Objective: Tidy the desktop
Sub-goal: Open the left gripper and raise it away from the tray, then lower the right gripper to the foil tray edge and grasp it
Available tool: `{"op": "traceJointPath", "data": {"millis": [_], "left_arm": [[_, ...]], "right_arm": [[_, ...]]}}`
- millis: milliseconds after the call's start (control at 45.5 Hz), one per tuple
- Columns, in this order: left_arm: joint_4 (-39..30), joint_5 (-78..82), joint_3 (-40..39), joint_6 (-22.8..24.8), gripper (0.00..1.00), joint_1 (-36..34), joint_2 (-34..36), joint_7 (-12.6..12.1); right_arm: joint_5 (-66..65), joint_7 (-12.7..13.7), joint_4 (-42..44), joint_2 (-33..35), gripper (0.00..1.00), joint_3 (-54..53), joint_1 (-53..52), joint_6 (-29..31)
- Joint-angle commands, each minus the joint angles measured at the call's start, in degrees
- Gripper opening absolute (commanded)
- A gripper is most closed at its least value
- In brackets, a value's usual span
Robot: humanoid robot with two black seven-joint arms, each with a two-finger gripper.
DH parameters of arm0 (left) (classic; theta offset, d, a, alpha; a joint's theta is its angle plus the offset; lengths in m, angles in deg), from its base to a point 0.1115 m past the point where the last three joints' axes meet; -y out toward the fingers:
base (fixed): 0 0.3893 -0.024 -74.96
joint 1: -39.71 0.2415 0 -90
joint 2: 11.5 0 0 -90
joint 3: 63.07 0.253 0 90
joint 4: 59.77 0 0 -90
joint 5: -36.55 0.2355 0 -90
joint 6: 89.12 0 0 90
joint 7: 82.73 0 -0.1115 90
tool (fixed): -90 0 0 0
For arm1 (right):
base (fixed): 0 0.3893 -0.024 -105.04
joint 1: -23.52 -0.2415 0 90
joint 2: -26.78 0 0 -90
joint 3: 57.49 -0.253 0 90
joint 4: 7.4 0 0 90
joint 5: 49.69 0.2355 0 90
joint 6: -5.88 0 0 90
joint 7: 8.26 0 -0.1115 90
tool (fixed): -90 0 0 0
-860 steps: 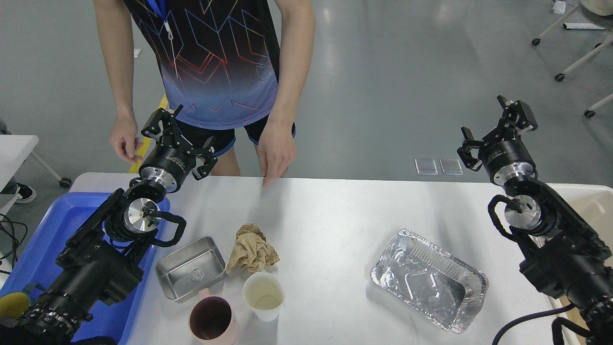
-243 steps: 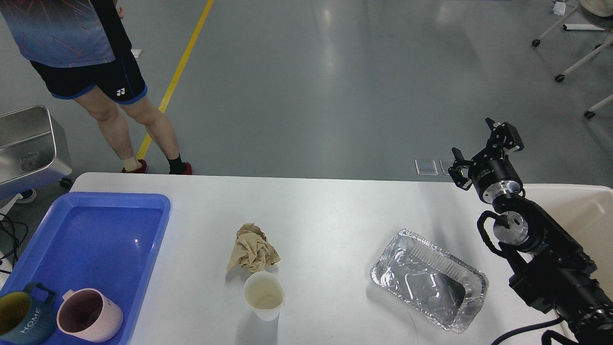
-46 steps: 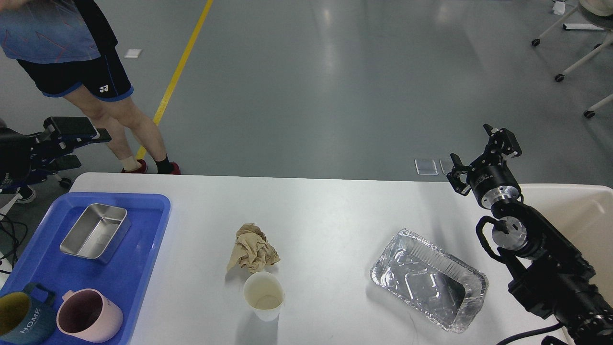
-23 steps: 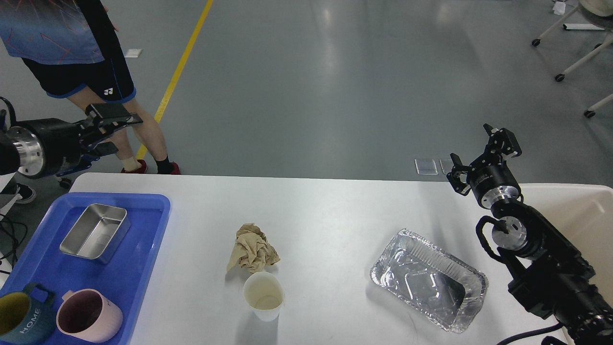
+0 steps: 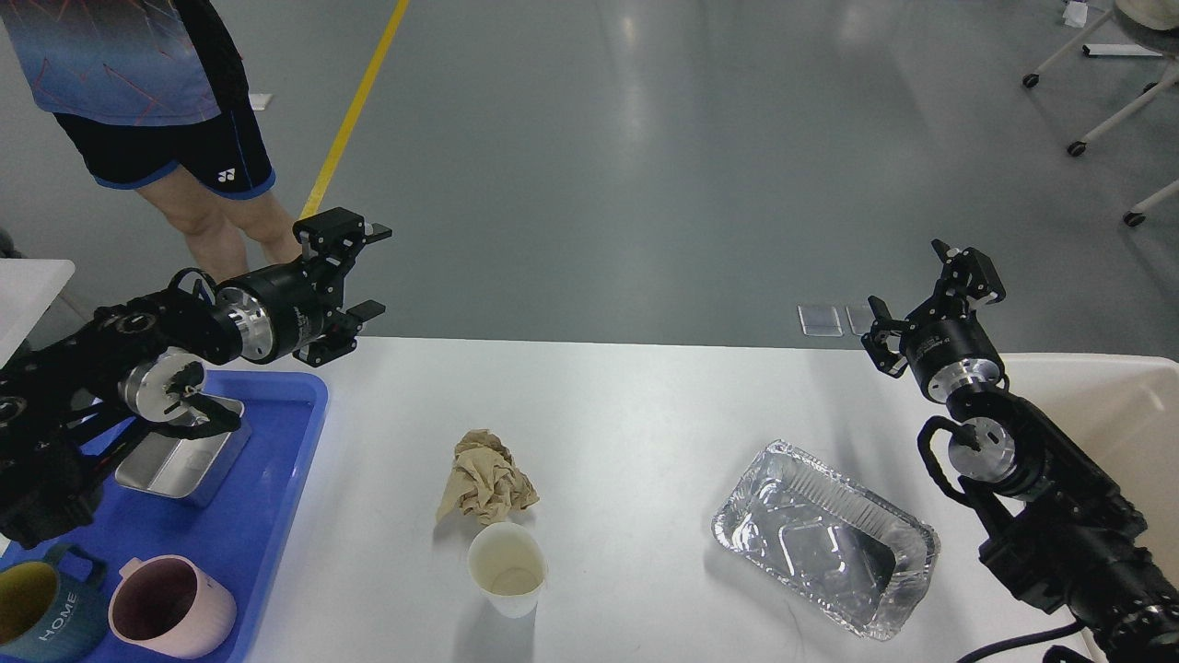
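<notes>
The desktop (image 5: 645, 405) fills the lower part of the head view, its long axis running left to right across the frame and its far edge lying level from one rounded corner to the other. The left gripper (image 5: 364, 272) hangs above the far left corner of it, pointing right along that long axis, its two fingers spread apart and holding nothing. The right gripper (image 5: 926, 285) stands over the far right end, just past the far edge, pointing away and up; its fingers are also apart and empty. Between the two arms, on the bare white surface, lie a crumpled brown paper (image 5: 485, 479) and, just in front of it and nearly touching, an upright paper cup (image 5: 507, 569). Further right rests a foil tray (image 5: 824, 537), turned at a slant to the table edge, near the right arm. A blue tub (image 5: 230, 543) sits at the left end and holds a steel box (image 5: 180, 460), a pink mug (image 5: 170, 619) and a dark green mug (image 5: 41, 615). A beige bin (image 5: 1124, 405) stands at the right end.
</notes>
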Motion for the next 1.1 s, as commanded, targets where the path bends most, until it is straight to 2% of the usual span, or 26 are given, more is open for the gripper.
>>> {"op": "traceJointPath", "data": {"millis": [0, 132, 461, 549, 637, 768, 856, 1076], "left_arm": [[4.6, 0.0, -4.0, 0.1, 0.96, 1.3, -5.0, 0.9], [6.8, 0.0, -5.6, 0.1, 0.96, 1.4, -7.6, 2.3], [9.5, 0.0, -10.4, 0.0, 0.96, 2.0, -10.7, 2.8], [10.5, 0.0, -13.7, 0.0, 0.96, 3.2, -12.6, 5.8], [13.1, -0.1, -17.2, 0.1, 0.96, 4.8, -14.9, 11.3], [19.2, -0.1, -18.6, 0.2, 0.96, 4.8, -19.3, 18.1], [21.0, -0.1, -18.6, 0.2, 0.96, 4.8, -20.6, 19.7], [22.2, -0.2, -18.5, 0.5, 0.96, 4.9, -20.8, 19.5]], "right_arm": [[0.0, 0.0, 0.1, 0.0, 1.0, 0.1, 0.0, 0.0], [0.0, 0.0, 0.1, 0.0, 1.0, 0.1, -0.1, 0.0], [0.0, 0.0, 0.2, 0.0, 1.0, 0.1, -0.1, 0.0], [0.0, 0.0, 0.2, 0.0, 1.0, 0.0, -0.1, 0.0], [0.0, 0.0, 0.2, 0.0, 1.0, 0.1, -0.1, 0.0], [0.0, 0.0, 0.2, 0.1, 1.0, 0.1, -0.2, 0.0], [0.0, 0.0, 0.3, 0.1, 1.0, 0.1, -0.3, 0.0], [-0.1, 0.4, -0.5, 0.5, 1.0, 0.8, -0.2, 1.1]]}}
